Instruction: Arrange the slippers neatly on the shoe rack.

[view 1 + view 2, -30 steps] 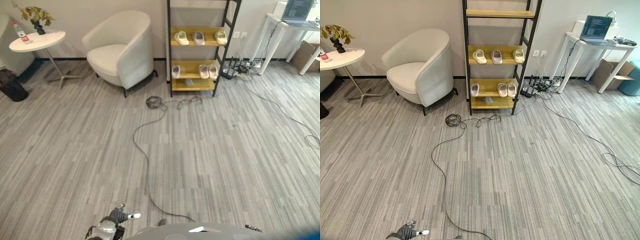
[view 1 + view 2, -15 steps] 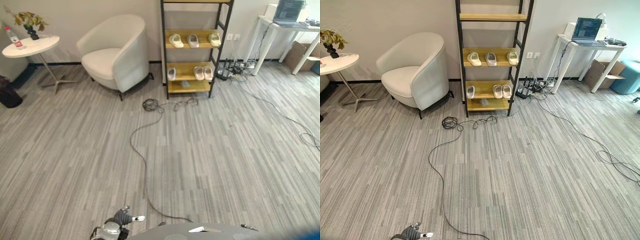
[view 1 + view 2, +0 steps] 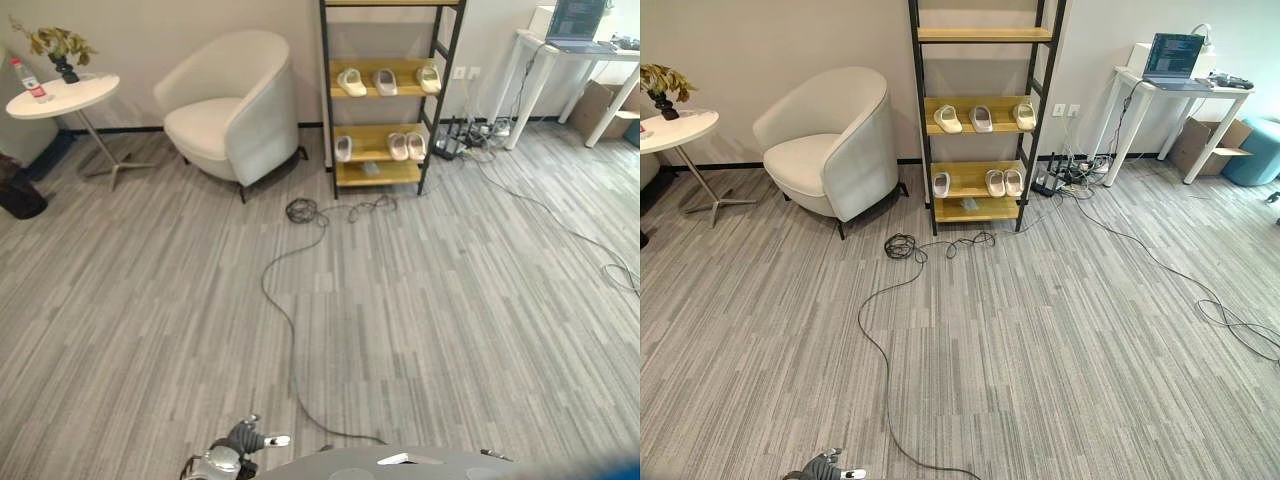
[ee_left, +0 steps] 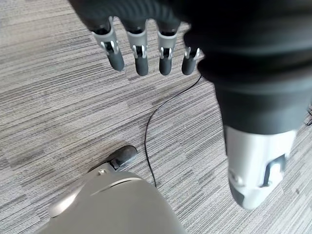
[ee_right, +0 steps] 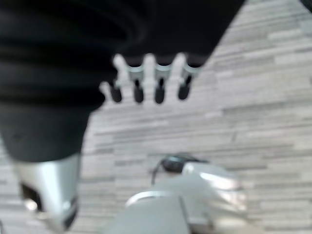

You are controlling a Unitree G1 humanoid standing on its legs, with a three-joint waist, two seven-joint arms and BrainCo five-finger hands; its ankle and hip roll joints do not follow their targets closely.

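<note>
A black-framed shoe rack [image 3: 389,92] with wooden shelves stands against the far wall. Three pale slippers lie on its middle shelf [image 3: 384,80] and three on the lower shelf [image 3: 398,145], one of those [image 3: 343,148] apart at the left end. My left hand [image 3: 243,440] hangs low at the bottom edge of the eye views, far from the rack, with nothing in it. In the left wrist view its fingers [image 4: 141,53] are straight over bare floor. In the right wrist view my right hand [image 5: 146,80] hangs with straight fingers and holds nothing.
A white armchair [image 3: 232,104] stands left of the rack, a round side table [image 3: 62,96] with a bottle and plant further left. A white desk [image 3: 1180,88] with a laptop is at the right. Cables [image 3: 300,212] trail across the grey floor.
The view has shifted very slightly. Both hands hang as before and the slippers have not moved.
</note>
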